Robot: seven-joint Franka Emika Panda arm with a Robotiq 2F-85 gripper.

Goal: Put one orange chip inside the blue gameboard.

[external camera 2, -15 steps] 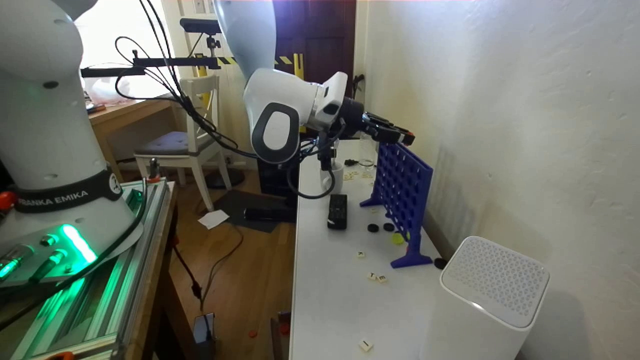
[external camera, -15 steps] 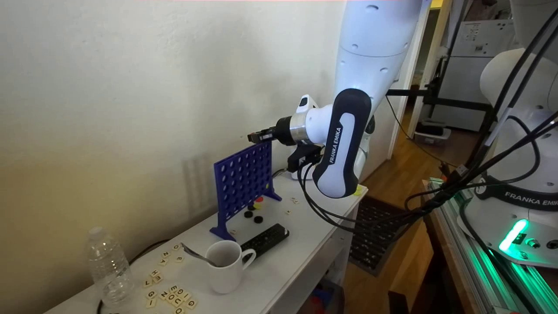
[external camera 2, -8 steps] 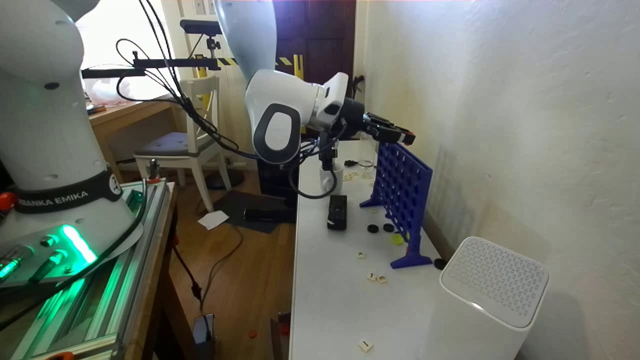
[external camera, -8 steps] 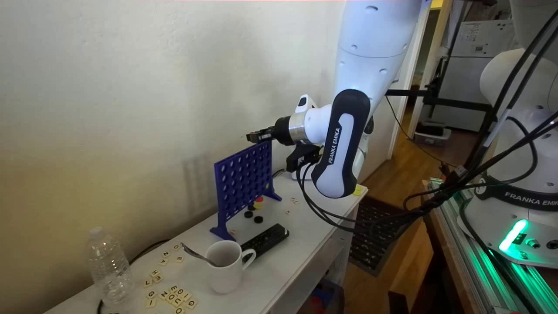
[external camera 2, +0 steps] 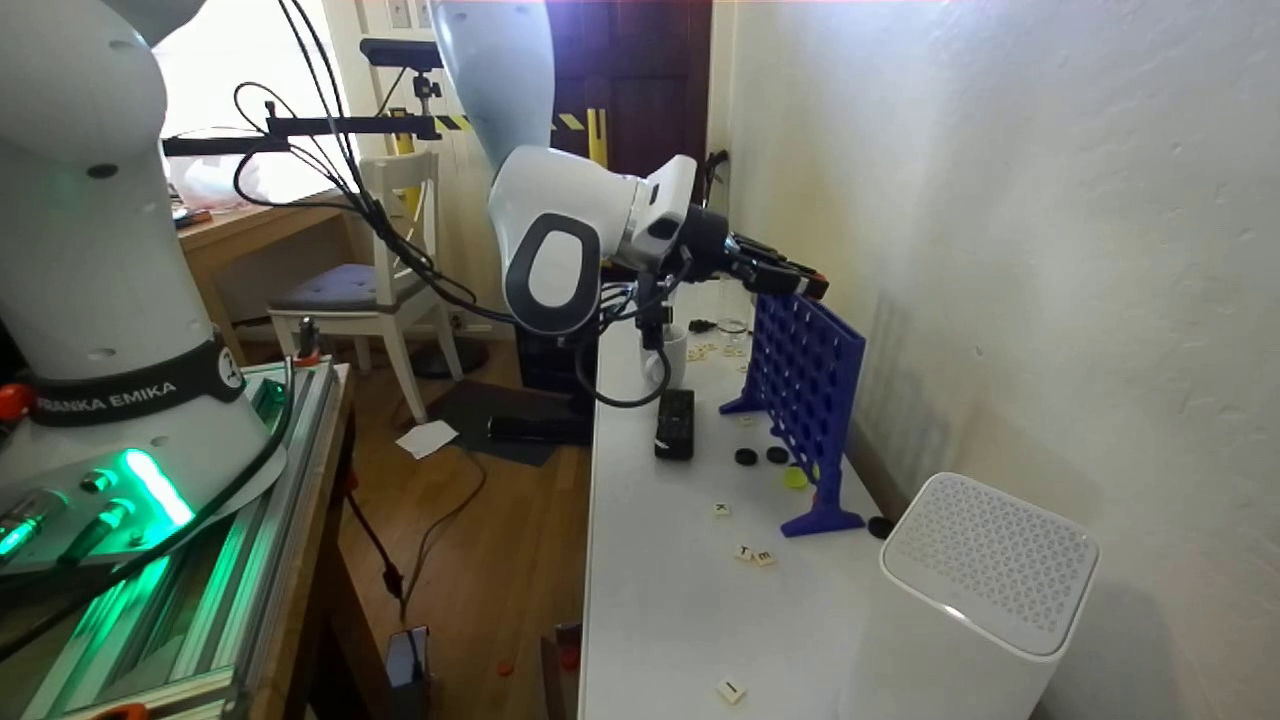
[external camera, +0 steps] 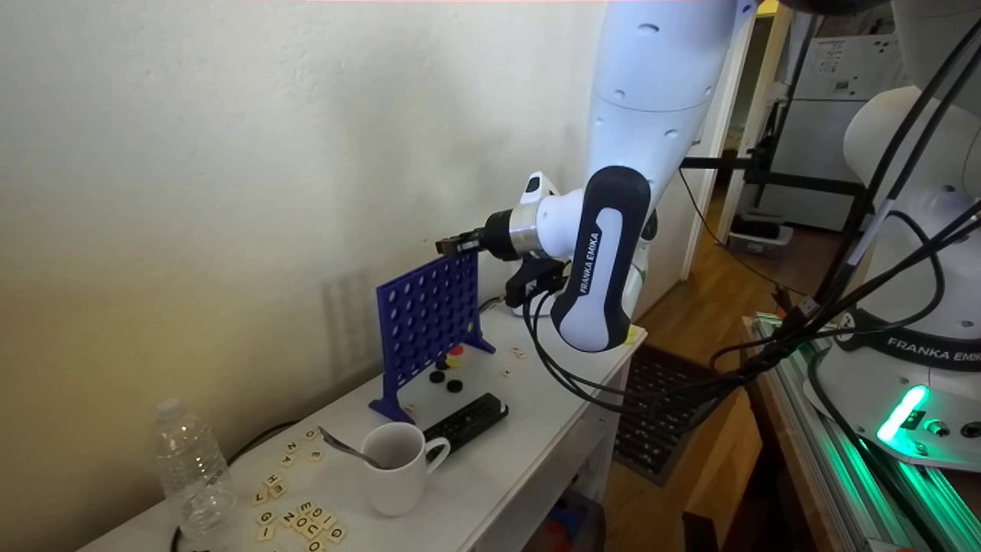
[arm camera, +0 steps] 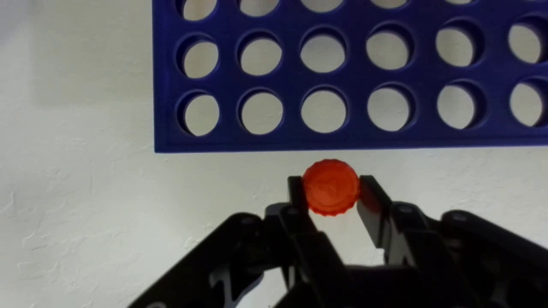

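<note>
Orange chip point(arm camera: 331, 187) pinched in my end effector point(arm camera: 332, 188) hangs above the gameboard point(arm camera: 356, 77), third column from left in wrist view.

1. The fingers point(external camera 2: 768, 277) have come down slightly in both exterior views, standing closer to the top edge of the blue gameboard point(external camera: 429, 309) and hiding a little more of its corner.
2. The orange chip point(arm camera: 331, 187) between them has come down too, its edge lower in an exterior view.
3. The wrist point(external camera: 559, 224) and the black-edged arm cover point(external camera: 604, 257) behind them have dropped as well.
4. The cable loop point(external camera 2: 625, 405) beneath the wrist hangs lower.
5. A dark rounded shape point(external camera: 835, 4) now dips into an exterior view at the top edge.
</note>
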